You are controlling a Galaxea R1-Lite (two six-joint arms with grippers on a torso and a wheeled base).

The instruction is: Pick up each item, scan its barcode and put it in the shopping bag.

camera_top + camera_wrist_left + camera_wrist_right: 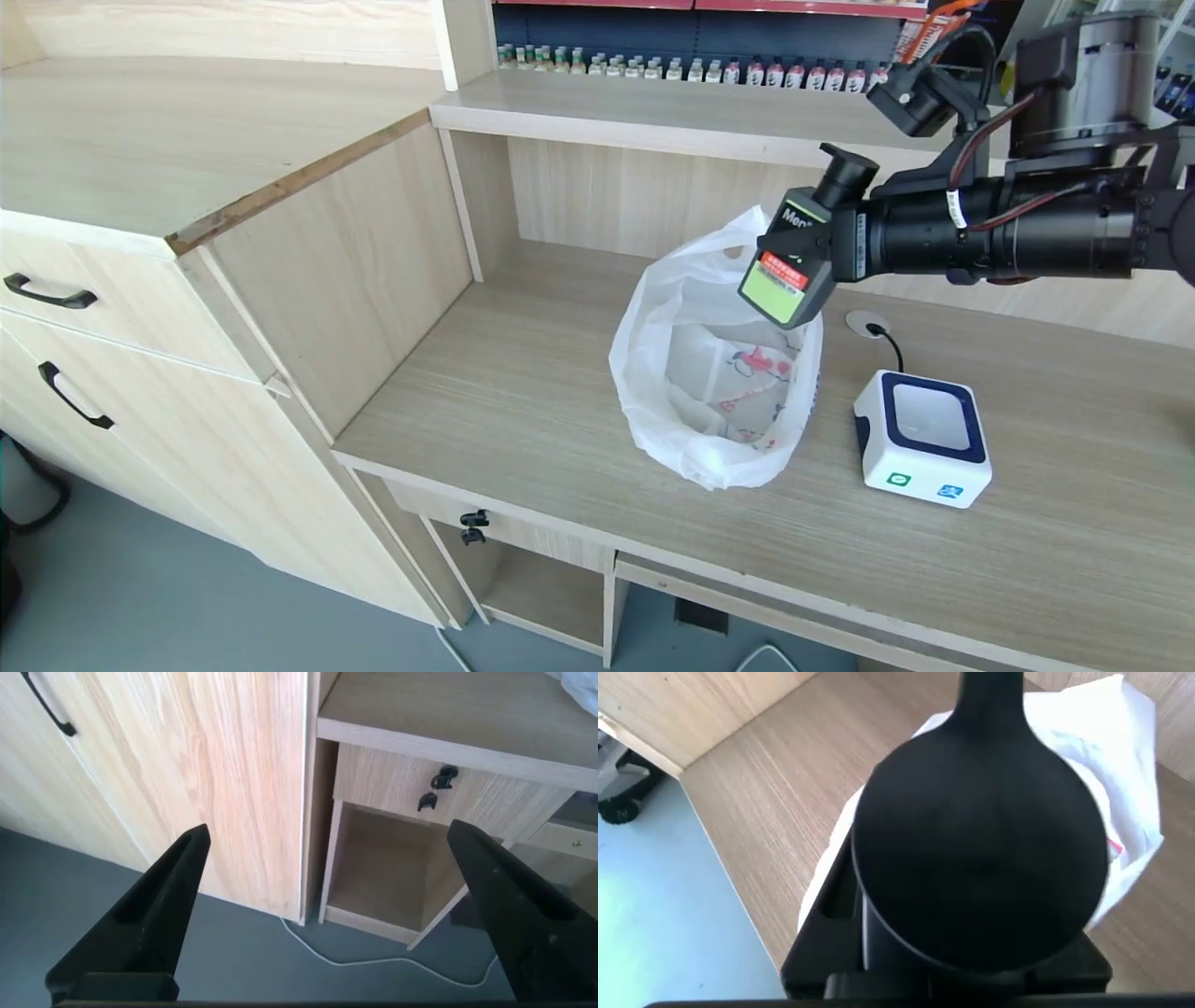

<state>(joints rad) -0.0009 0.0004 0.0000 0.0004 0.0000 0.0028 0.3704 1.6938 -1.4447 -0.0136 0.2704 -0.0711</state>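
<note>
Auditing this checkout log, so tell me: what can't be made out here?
Barcode on the held item: head view, no barcode face shows.
Shopping bag contents: head view, half hidden by its folds; right wrist view, blocked by a dark round shape.
Shelf bottles: head view, too small.

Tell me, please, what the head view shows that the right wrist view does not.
Only the head view shows the white scanner, the green label on the box held above the shopping bag, and the bottle row behind. Only the right wrist view shows a black rounded shape close up; I cannot tell what it is. Both show that bag and the wooden counter.
</note>
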